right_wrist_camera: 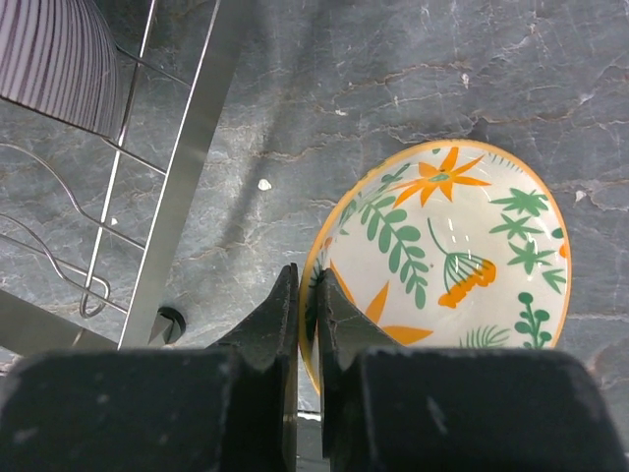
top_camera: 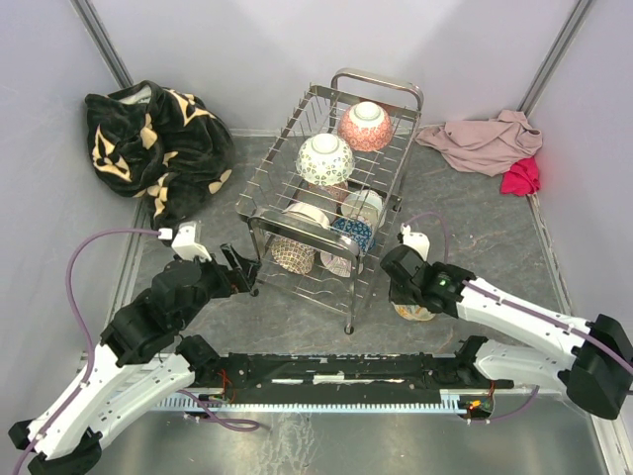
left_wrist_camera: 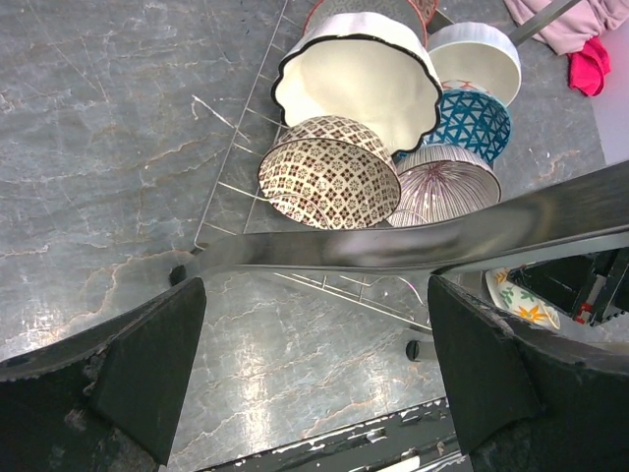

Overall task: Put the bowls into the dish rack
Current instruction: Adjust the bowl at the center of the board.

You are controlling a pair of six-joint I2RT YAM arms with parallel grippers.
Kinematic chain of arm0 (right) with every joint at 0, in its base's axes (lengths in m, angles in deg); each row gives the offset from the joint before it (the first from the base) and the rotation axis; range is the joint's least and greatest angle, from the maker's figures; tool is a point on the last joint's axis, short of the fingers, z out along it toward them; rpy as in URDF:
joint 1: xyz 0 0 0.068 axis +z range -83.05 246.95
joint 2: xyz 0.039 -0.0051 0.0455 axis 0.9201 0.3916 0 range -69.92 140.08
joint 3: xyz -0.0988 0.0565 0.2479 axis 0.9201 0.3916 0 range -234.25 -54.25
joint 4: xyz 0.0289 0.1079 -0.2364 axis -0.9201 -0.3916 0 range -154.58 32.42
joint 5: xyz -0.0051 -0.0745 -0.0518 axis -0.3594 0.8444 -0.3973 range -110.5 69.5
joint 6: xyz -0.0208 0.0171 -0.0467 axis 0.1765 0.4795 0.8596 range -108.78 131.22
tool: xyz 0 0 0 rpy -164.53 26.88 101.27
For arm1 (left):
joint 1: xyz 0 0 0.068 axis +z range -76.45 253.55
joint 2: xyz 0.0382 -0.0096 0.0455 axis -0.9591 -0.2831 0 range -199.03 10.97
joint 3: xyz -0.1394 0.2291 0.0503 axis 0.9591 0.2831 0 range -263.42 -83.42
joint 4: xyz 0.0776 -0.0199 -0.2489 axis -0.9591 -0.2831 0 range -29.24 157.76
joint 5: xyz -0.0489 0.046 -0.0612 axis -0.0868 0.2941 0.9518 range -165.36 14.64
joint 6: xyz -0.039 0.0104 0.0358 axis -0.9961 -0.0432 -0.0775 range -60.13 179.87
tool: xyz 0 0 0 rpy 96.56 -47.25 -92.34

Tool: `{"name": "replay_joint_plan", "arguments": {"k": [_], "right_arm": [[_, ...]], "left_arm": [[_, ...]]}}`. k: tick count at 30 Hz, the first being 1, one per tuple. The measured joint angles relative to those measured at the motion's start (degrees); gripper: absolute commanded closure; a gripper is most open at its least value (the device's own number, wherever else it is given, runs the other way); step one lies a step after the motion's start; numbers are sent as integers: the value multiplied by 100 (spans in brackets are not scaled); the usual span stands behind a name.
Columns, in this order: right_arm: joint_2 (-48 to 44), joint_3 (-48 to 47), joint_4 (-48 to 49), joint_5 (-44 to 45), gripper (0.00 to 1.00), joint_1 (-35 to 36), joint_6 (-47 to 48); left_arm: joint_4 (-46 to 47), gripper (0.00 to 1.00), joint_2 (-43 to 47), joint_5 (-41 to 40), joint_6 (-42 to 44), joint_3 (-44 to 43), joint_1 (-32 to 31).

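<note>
The chrome wire dish rack (top_camera: 377, 75) stands mid-table. On its top tier rest a red bowl (top_camera: 365, 126) and a green-patterned bowl (top_camera: 324, 158); several bowls lean in the lower tier, among them a white scalloped one (left_wrist_camera: 359, 74) and a brown patterned one (left_wrist_camera: 329, 182). To the right of the rack's front corner, my right gripper (right_wrist_camera: 307, 280) is shut on the left rim of a floral bowl (right_wrist_camera: 452, 236) with an orange edge, which sits on the table. My left gripper (left_wrist_camera: 313, 295) hangs open and empty at the rack's front left, just in front of a rack bar (left_wrist_camera: 393, 246).
A black and cream blanket (top_camera: 158, 148) is heaped at the back left. A pink cloth (top_camera: 485, 139) and a red cloth (top_camera: 521, 176) lie at the back right. The rack's leg (right_wrist_camera: 187, 167) stands close to the left of the floral bowl. Walls enclose the table.
</note>
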State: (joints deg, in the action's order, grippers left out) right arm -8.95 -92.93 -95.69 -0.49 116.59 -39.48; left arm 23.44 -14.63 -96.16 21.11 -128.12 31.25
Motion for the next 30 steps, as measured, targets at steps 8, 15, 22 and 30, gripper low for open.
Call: {"name": "replay_joint_plan", "arguments": {"k": [8, 15, 22, 30], "right_arm": [[114, 7, 173, -15, 85, -31, 52], [-354, 269, 225, -111, 73, -55, 61], [-728, 538, 55, -332, 59, -96, 138], [-1117, 603, -70, -505, 53, -96, 326]], "left_arm": [[168, 3, -33, 35, -190, 278, 0], [544, 18, -304, 162, -238, 505, -28], [861, 48, -651, -63, -428, 780, -68], [1259, 50, -1241, -623, -551, 857, -44]]}}
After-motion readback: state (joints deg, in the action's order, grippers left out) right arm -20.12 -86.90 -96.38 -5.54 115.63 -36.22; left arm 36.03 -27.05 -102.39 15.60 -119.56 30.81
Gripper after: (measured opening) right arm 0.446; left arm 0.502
